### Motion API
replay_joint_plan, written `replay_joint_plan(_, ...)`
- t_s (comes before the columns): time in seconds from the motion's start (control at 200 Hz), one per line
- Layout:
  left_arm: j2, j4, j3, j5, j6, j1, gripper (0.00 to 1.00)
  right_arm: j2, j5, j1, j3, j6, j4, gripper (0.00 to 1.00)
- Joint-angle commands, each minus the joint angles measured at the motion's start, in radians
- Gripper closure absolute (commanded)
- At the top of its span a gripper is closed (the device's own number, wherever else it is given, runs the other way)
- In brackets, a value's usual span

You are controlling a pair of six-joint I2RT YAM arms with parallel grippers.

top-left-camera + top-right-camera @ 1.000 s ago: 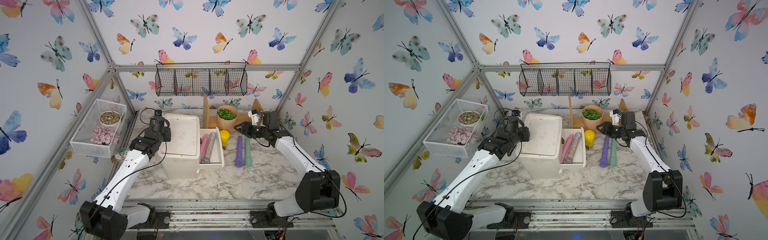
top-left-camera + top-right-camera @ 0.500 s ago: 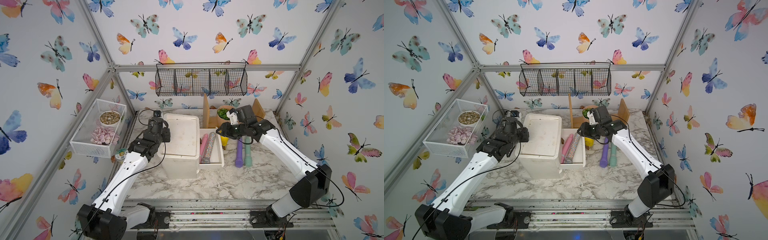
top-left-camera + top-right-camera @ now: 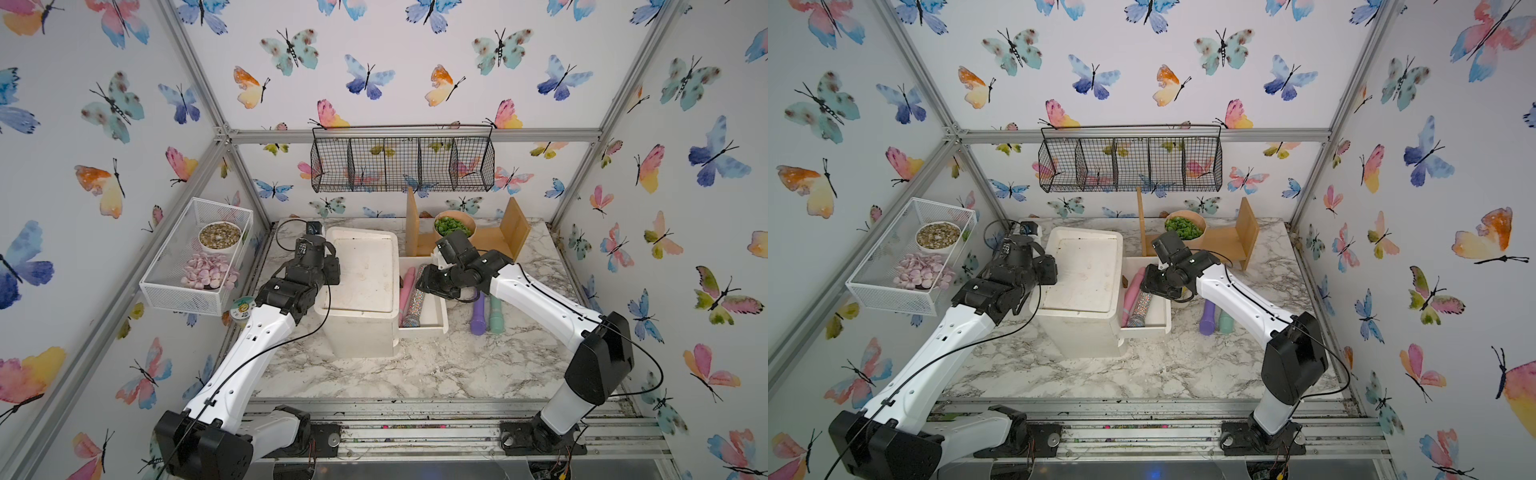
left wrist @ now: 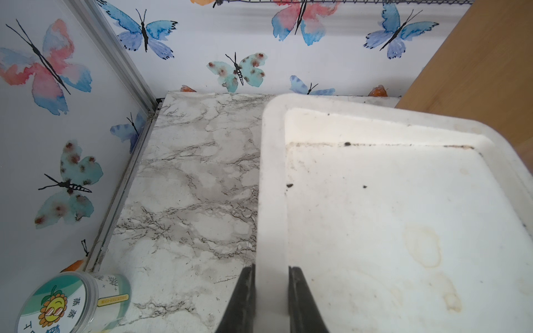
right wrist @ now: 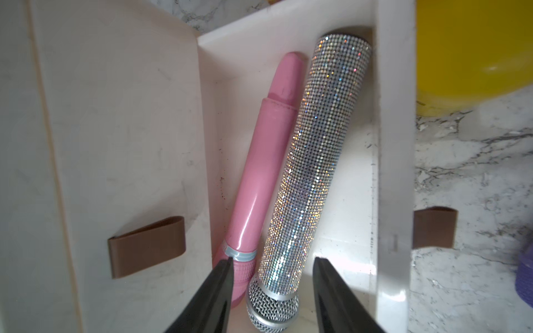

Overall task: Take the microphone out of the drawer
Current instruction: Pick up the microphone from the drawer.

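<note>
Drawer [image 3: 422, 330] was seen standing open from the white cabinet [image 3: 361, 270] toward the desk's [image 3: 415, 374] right edge, in both top views. Two microphones were laid inside it, side by side and touching: pink microphone [image 5: 259, 173] on the cabinet side, glitter microphone [image 5: 317, 158] on the side nearer the right edge, mesh head toward the front edge. Right claw [image 5: 272, 259] was held open just over the drawer, its fingers spread either side of the glitter microphone's head end, nothing gripped. Left claw [image 4: 271, 268] was clamped on the cabinet's raised top rim, on the side facing the left edge. Purple microphone [image 3: 478, 311] and teal microphone [image 3: 496, 311] were laid side by side on the desk between drawer and right edge.
</note>
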Motion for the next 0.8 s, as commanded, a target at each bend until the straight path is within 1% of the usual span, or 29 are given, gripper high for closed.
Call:
replay_joint_plan(0.0, 0.003, 0.052, -0.048, 0.030, 0.013, 0.009, 1.00, 0.029, 0.063, 0.015, -0.023, 0.041, 0.011, 0.49)
replay_joint_plan(0.22, 0.011, 0.052, -0.046, 0.052, 0.014, 0.008, 1.00, 0.050, 0.080, 0.022, -0.067, 0.072, 0.073, 0.51)
replay_joint_plan(0.496, 0.009, 0.052, -0.049, 0.051, 0.014, 0.008, 1.00, 0.108, 0.069, 0.026, -0.056, 0.075, 0.105, 0.51)
replay_joint_plan(0.796, 0.006, 0.050, -0.050, 0.048, 0.015, 0.008, 1.00, 0.154, 0.085, 0.029, -0.045, 0.070, 0.113, 0.51)
